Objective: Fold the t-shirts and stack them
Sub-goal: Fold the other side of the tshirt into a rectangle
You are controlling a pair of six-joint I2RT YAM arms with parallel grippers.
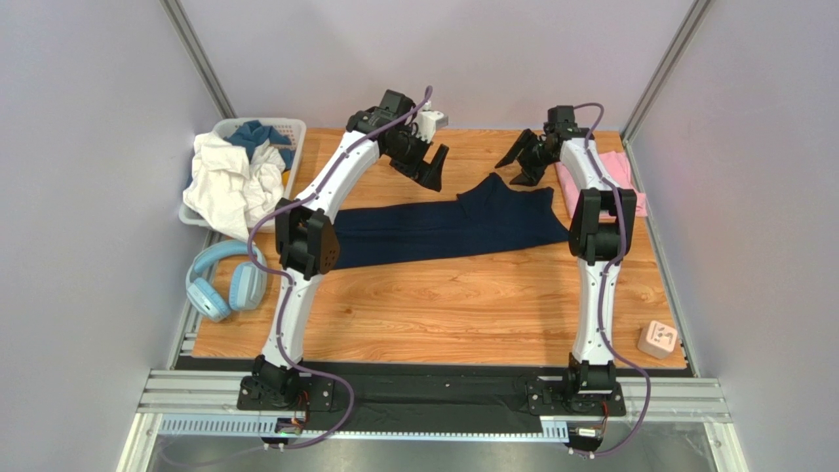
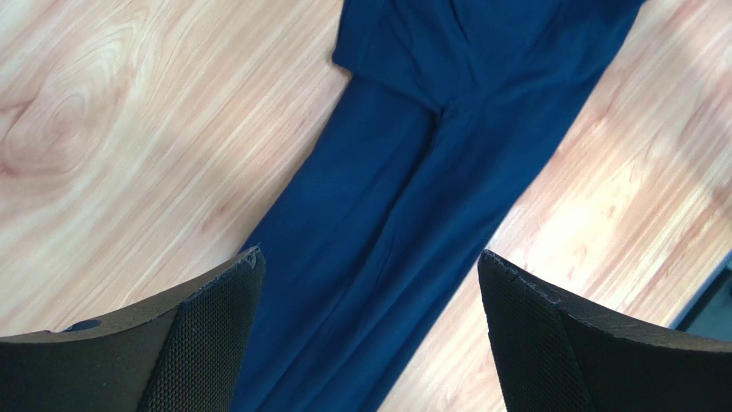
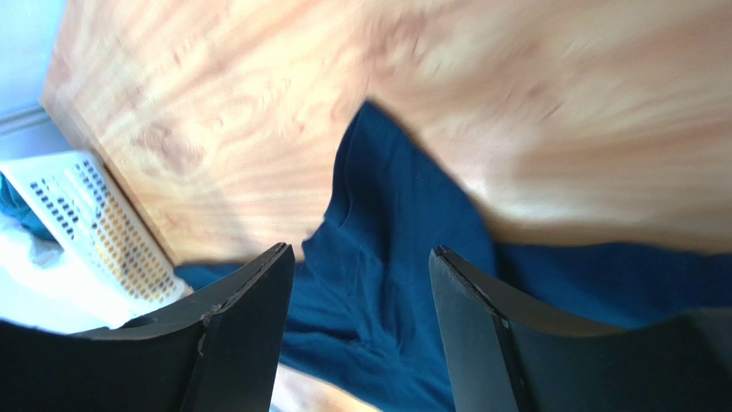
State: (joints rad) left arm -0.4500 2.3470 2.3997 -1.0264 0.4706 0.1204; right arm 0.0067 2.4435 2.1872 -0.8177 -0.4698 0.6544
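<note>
Top cam, I see the laundry basket far left holding white cloth and a teal garment. The navy t-shirt is mid-table and the pink t-shirt far right. Left wrist: left gripper spread wide, empty. Right wrist: right gripper parted, empty too.

**Occlusions and cut-offs**

Top view: the large dark navy cloth t-shirt has its left end behind the left arm's black elbow joint. The light pink cloth t-shirt, at the far right edge of the light wooden tabletop, is mostly covered by the white right arm, so its shape can't be told. The small tan block sits at the near right corner, markings too small to read.

Left wrist: the navy shirt runs off the top edge. Its near end is under the fingers of the left gripper.

Right wrist: the tabletop grain is blurred. The white slotted plastic basket is cut by the left edge.
</note>
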